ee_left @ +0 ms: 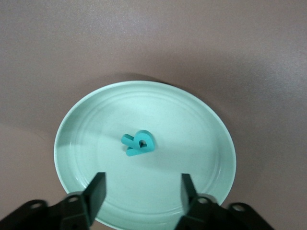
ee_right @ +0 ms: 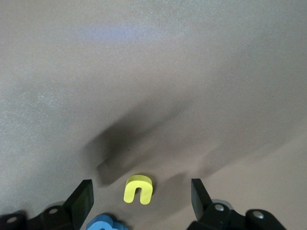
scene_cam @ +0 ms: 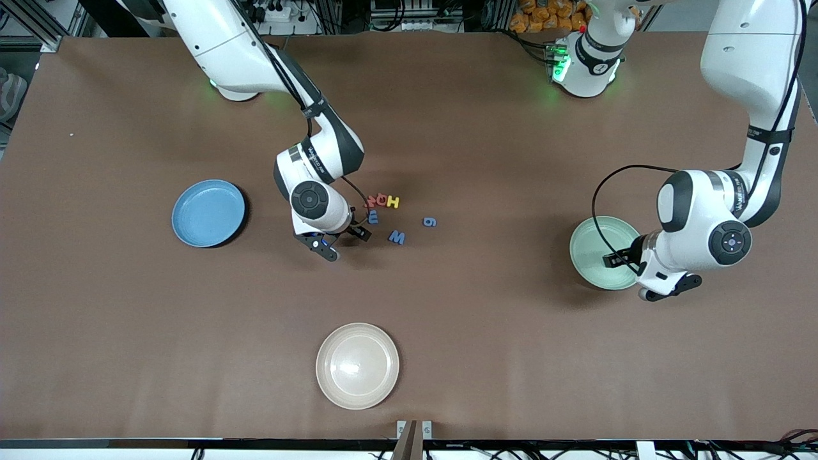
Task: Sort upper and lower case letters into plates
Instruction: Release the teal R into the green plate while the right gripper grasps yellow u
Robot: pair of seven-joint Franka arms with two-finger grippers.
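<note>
The left gripper (ee_left: pixel 141 194) hangs over the mint plate (scene_cam: pixel 591 246), fingers apart, holding nothing; a teal letter (ee_left: pixel 138 143) lies in it. The right gripper (ee_right: pixel 139 196), fingers wide, is low over a yellow "n" (ee_right: pixel 139 189). Nearby lie "H" (scene_cam: pixel 393 202), "W" (scene_cam: pixel 397 237) and "g" (scene_cam: pixel 430 222). The blue plate (scene_cam: pixel 209 213) is toward the right arm's end.

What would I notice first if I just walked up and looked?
Probably the bright little letters huddled mid-table, with the right gripper open just above them and a yellow letter between its fingers. Next, the left gripper open over the mint green plate at the left arm's end, where a teal letter lies. The blue plate sits at the right arm's end.
</note>
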